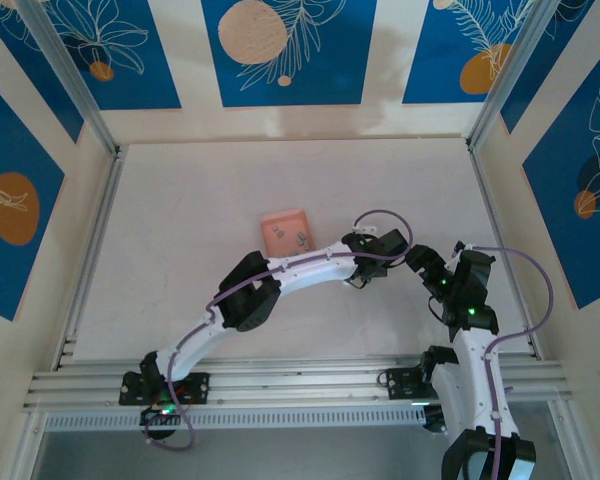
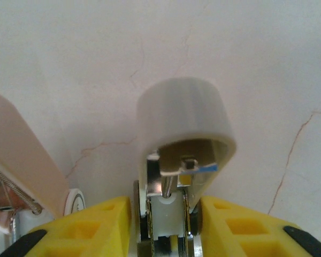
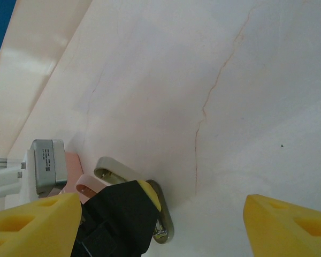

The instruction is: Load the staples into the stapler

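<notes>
Right of the pink tray (image 1: 280,215) holding staples (image 1: 300,238), the left gripper (image 2: 166,225) straddles the stapler (image 2: 184,118); whether it grips cannot be told. The right gripper (image 3: 160,206) gapes wide, empty. Open table (image 1: 180,230) lies left of the tray.

The staples (image 1: 301,238) were seen as a few tiny grey clumps, laid loose in a pink tray (image 1: 270,218). The stapler (image 2: 184,128), off-white with a rounded nose, was found opened. Its metal channel was exposed beneath the nose. Its cover (image 2: 21,155) was swung aside to the left, with a thin spring shown under it.
</notes>
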`<move>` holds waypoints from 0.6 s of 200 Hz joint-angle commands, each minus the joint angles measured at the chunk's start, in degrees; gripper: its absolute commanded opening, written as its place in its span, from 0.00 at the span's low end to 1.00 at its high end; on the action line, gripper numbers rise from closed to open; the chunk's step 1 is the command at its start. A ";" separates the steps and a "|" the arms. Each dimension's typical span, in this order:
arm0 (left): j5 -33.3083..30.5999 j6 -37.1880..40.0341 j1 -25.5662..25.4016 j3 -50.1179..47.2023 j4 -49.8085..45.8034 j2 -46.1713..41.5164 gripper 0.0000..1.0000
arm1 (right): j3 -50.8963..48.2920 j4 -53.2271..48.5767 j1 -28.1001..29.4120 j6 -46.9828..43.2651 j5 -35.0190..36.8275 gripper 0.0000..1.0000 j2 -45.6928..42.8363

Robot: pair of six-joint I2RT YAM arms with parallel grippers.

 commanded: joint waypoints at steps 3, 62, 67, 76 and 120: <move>-2.15 2.22 -0.37 1.79 -0.54 -1.98 0.40 | 1.13 -0.61 -0.27 0.59 -1.50 0.79 -0.66; -1.43 9.31 -0.96 -6.07 7.60 -12.06 0.45 | 4.37 -4.05 0.95 -1.22 -2.35 0.79 -0.65; -1.14 10.10 -0.90 -7.65 8.98 -13.29 0.46 | 4.68 -4.34 1.21 -1.32 -2.32 0.79 -0.64; -0.66 11.56 -0.96 -10.65 11.36 -15.82 0.47 | 5.22 -4.81 1.60 -1.29 -2.24 0.79 -0.63; 9.26 17.98 2.55 -30.67 24.42 -29.99 0.46 | 6.60 -4.48 6.44 -0.49 -1.21 0.78 -0.03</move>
